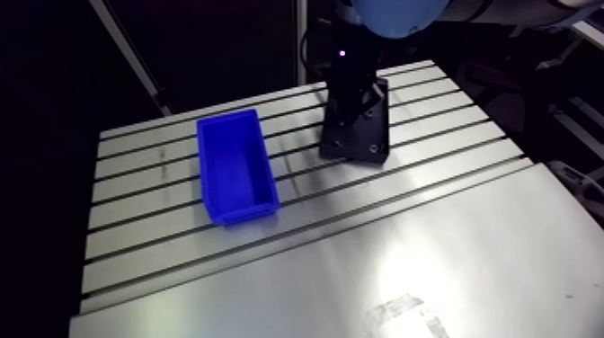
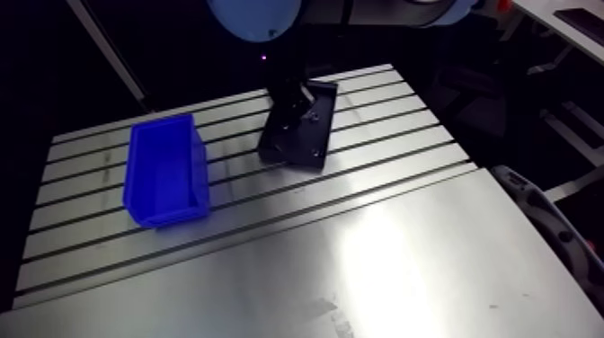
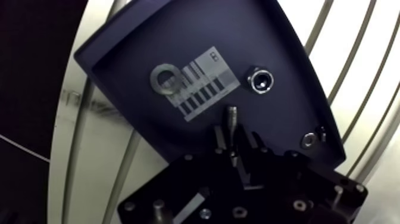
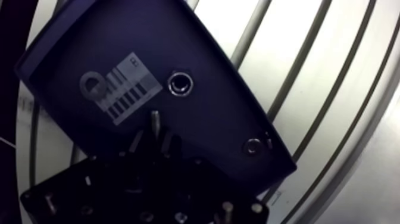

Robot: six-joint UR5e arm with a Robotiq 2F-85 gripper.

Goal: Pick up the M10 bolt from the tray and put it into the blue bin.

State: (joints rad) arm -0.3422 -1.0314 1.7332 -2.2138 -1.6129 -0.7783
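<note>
I see the gripper pinching the bolt by its shank, low over the tray. Can't tell if it's lifted. The bin is off beside the tray.

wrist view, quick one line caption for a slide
Gripper down at the dark tray, a bolt at its tip, a washer lying on the tray's label.
</note>
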